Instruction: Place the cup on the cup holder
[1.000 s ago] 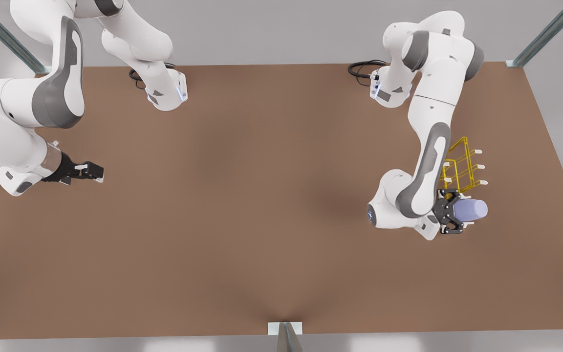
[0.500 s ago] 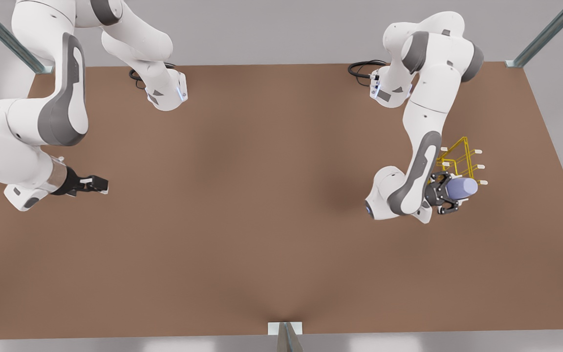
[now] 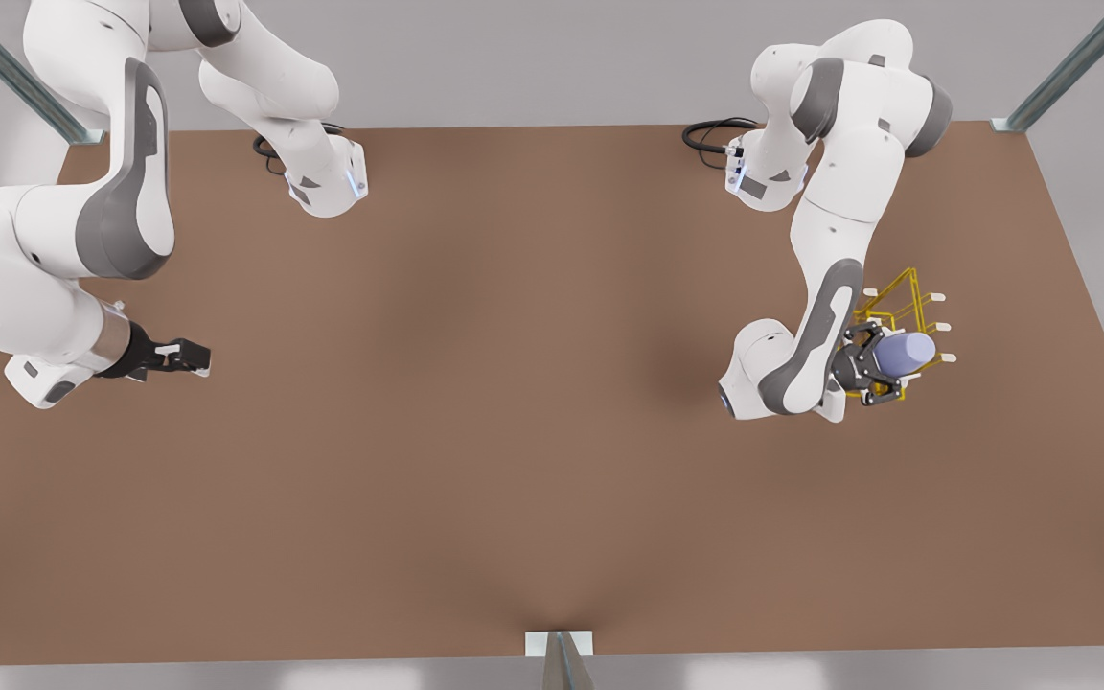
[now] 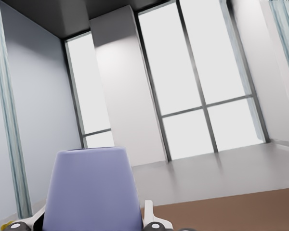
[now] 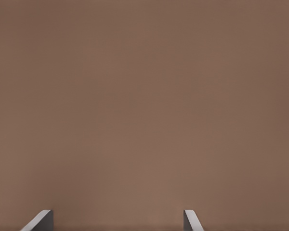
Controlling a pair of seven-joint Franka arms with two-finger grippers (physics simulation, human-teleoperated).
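The cup [image 4: 92, 190] rises lavender-blue between the left gripper's [image 4: 94, 224] 2 fingertips [image 4: 153, 222], clamped at its sides. Behind it stand tall windows [image 4: 192, 82], a grey wall, and brown table [image 4: 231, 211] toward 4 o'clock.

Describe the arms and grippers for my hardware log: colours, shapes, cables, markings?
Both arms have glossy white rounded shells with grey joint inlays. The left gripper is black linkage with pale fingertips; the right gripper is black with white pads. Black cables coil at each base, where small blue lights glow.
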